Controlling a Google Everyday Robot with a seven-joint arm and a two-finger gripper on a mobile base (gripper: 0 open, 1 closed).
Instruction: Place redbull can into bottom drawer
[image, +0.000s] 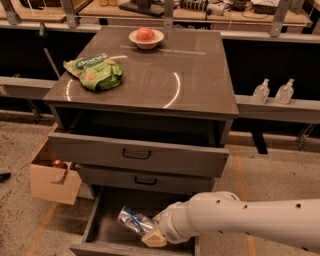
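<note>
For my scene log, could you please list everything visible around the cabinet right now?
cabinet: one, dark grey, centre
bottom drawer: one, dark grey, pulled open, lowest
redbull can: one, silver and blue, tilted, in the gripper
upper drawers: two, grey with black handles, above it
snack bag: one, green, cabinet top, left
bowl: one, white, cabinet top, back, holds red fruit
cardboard box: one, tan, floor, left
bottles: two, clear, ledge at right
arm: one, white, from the right
gripper: one, beige, over the bottom drawer, holding the can

Thick smooth white arm tube, small dark holes along shell; rounded white wrist; gripper (149, 231) white with beige pad, inside bottom drawer (104, 231), clamping redbull can (132, 219).
</note>
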